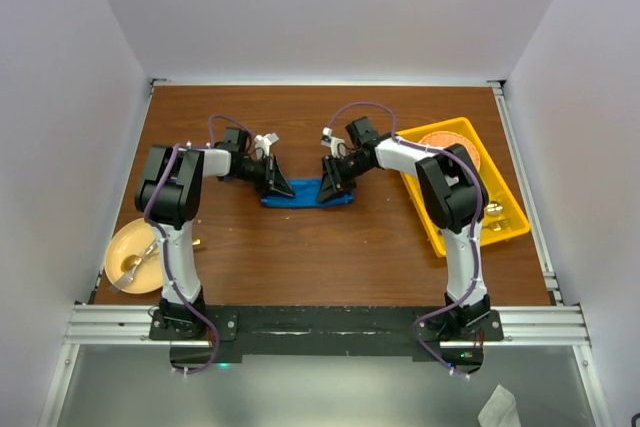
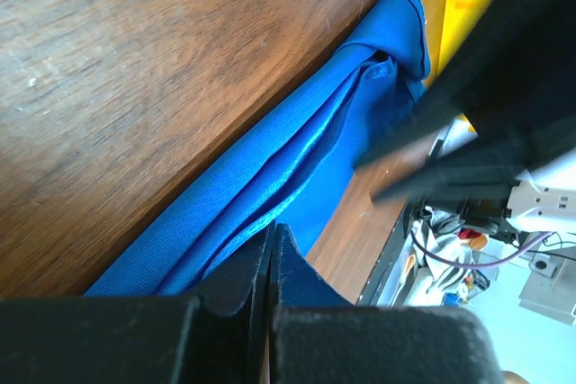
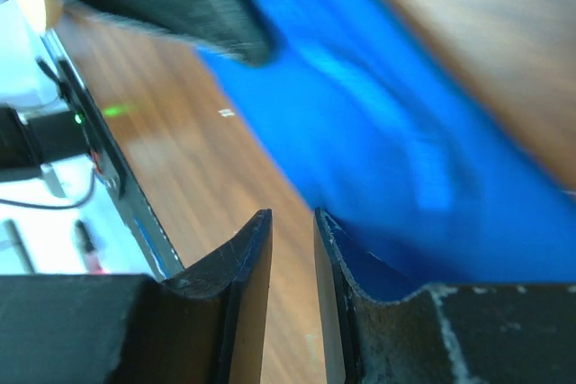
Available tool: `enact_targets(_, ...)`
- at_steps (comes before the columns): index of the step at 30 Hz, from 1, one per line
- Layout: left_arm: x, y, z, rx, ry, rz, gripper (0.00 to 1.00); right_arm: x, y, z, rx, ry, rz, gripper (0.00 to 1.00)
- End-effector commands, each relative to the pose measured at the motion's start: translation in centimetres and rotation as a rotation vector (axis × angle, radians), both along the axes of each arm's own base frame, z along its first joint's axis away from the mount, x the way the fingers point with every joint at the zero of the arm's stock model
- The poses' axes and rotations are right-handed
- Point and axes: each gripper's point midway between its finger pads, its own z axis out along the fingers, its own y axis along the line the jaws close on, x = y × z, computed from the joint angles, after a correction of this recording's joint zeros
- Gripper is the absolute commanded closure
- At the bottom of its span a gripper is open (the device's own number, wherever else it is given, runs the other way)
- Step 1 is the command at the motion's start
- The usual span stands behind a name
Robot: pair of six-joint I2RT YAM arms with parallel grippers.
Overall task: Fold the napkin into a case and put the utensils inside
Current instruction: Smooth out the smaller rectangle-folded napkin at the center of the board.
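Napkin position: the napkin (image 1: 305, 194) lies on the table (image 1: 350, 257) as a narrow folded strip. One end is at the tips of the left gripper (image 2: 272, 233). The other end lies along the outer face of one finger of the right gripper (image 3: 292, 222).
Left jaws: pressed together with no gap, tips on the near edge of the strip. Whether a layer is pinched between them cannot be told.
Right jaws: slightly apart, with only bare wood showing in the slot. The cloth lies just outside the slot, not in it.
Material: smooth, slightly shiny bright blue fabric, plain, with soft rolled creases running lengthwise ahead of the left jaws.
Shape: long, flat and layered. The far end from the left jaws bunches into a loose twist.
Handling, judged: light and limp, so it will sag and unfold if lifted by one point. The sheen suggests the layers slide over each other easily.
Grip advice: take all layers together at a folded edge close to each end, one end per gripper, and keep the strip low and taut.
Table surface: dark wood grain, hard and flat.
Utensils: on the plate and in the yellow tray.
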Motion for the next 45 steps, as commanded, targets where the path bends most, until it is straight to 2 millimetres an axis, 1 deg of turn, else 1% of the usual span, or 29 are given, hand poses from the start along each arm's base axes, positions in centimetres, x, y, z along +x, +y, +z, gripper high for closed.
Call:
enact_targets(1,0.0,1.6,-2.7,0.109,-0.013,0.009,1.00,0.8,-0.7,-0.7,0.054,0.086,-0.069,0.71)
enact_targets(5,0.5,1.4,-2.1,0.085,-0.037,-0.007,1.00,0.7,-1.2,-2.1,0.038,0.128,-0.095,0.72)
enact_targets(7,1.0,0.9,-0.6,0.032,-0.077,-0.020,0.99,0.2,-1.7,-3.4,0.017,0.155,-0.098,0.73)
enact_targets(8,1.9,0.9,0.9,0.007,-0.133,-0.015,0.93,0.2,-1.9,-3.8,0.011,0.162,-0.103,0.73)
enact_targets(10,2.4,0.4,3.6,-0.063,-0.195,-0.032,0.87,0.0,-2.4,-4.8,-0.005,0.184,-0.115,0.75)
enact_targets(11,2.8,0.2,5.8,-0.092,-0.262,-0.044,0.82,0.0,-2.6,-5.0,-0.008,0.188,-0.118,0.75)
enact_targets(14,1.6,-0.8,9.6,-0.176,-0.332,-0.105,0.79,0.1,-2.8,-5.5,-0.019,0.191,-0.125,0.76)
enact_targets(15,0.6,-1.0,9.9,-0.205,-0.315,-0.129,0.81,0.1,-2.8,-5.5,-0.020,0.191,-0.126,0.76)
enact_targets(17,-1.2,-1.7,10.2,-0.238,-0.276,-0.166,0.86,0.2,-2.8,-5.6,-0.023,0.195,-0.129,0.77)
enact_targets(18,-2.3,-1.8,9.8,-0.254,-0.239,-0.178,0.87,0.4,-2.8,-5.6,-0.024,0.190,-0.130,0.78)
enact_targets(20,-3.1,-1.8,8.9,-0.249,-0.211,-0.179,0.93,0.4,-2.7,-5.7,-0.025,0.192,-0.130,0.78)
enact_targets(21,-3.6,-1.7,7.9,-0.242,-0.182,-0.169,0.94,0.4,-2.7,-5.8,-0.028,0.193,-0.128,0.78)
enact_targets(22,-3.6,-1.6,7.5,-0.240,-0.173,-0.161,0.95,0.5,-2.8,-5.8,-0.032,0.190,-0.128,0.78)
enact_targets(25,-2.9,-1.1,4.7,-0.197,-0.117,-0.121,0.95,0.4,-3.0,-6.2,-0.041,0.196,-0.131,0.78)
enact_targets(27,-2.3,-0.5,2.3,-0.166,-0.066,-0.088,0.95,0.3,-3.2,-6.5,-0.047,0.202,-0.131,0.78)
enact_targets(29,-2.3,0.2,0.1,-0.127,-0.010,-0.052,0.93,0.1,-3.3,-6.9,-0.057,0.203,-0.131,0.79)
enact_targets(31,-2.5,0.6,-0.8,-0.100,-0.003,-0.053,0.90,-0.1,-3.5,-7.2,-0.070,0.204,-0.123,0.79)
enact_targets(33,-2.8,0.4,0.5,-0.137,-0.012,-0.077,0.86,-0.2,-3.8,-7.5,-0.087,0.205,-0.114,0.79)
enact_targets(34,-2.8,0.3,2.2,-0.153,-0.062,-0.100,0.81,-0.2,-3.8,-7.6,-0.090,0.208,-0.112,0.80)
enact_targets(36,-1.5,0.0,5.4,-0.188,-0.163,-0.128,0.75,-0.2,-4.0,-7.8,-0.103,0.206,-0.110,0.80)
enact_targets(37,-0.8,0.2,7.0,-0.186,-0.223,-0.142,0.63,-0.1,-4.0,-7.8,-0.104,0.203,-0.110,0.80)
enact_targets(38,1.3,0.4,9.0,-0.169,-0.310,-0.145,0.58,0.0,-4.0,-7.8,-0.105,0.204,-0.109,0.80)
enact_targets(39,2.3,0.6,9.6,-0.146,-0.354,-0.152,0.53,0.0,-3.9,-7.8,-0.105,0.204,-0.107,0.80)
enact_targets(40,2.7,0.8,9.1,-0.120,-0.377,-0.183,0.47,0.1,-3.9,-7.8,-0.104,0.203,-0.108,0.80)
enact_targets(41,4.4,0.9,10.0,-0.090,-0.451,-0.206,0.45,0.1,-3.8,-7.8,-0.102,0.205,-0.107,0.80)
enact_targets(42,5.0,1.1,9.7,-0.061,-0.472,-0.233,0.44,0.3,-3.8,-7.8,-0.099,0.205,-0.106,0.81)
enact_targets(43,4.6,1.5,7.7,-0.044,-0.436,-0.288,0.43,0.3,-3.7,-7.7,-0.099,0.205,-0.102,0.80)
enact_targets(44,6.4,1.4,8.9,-0.027,-0.503,-0.315,0.38,0.4,-3.7,-7.7,-0.100,0.201,-0.098,0.80)
enact_targets(45,6.9,1.5,8.4,-0.011,-0.509,-0.340,0.37,0.5,-3.8,-7.6,-0.100,0.194,-0.094,0.80)
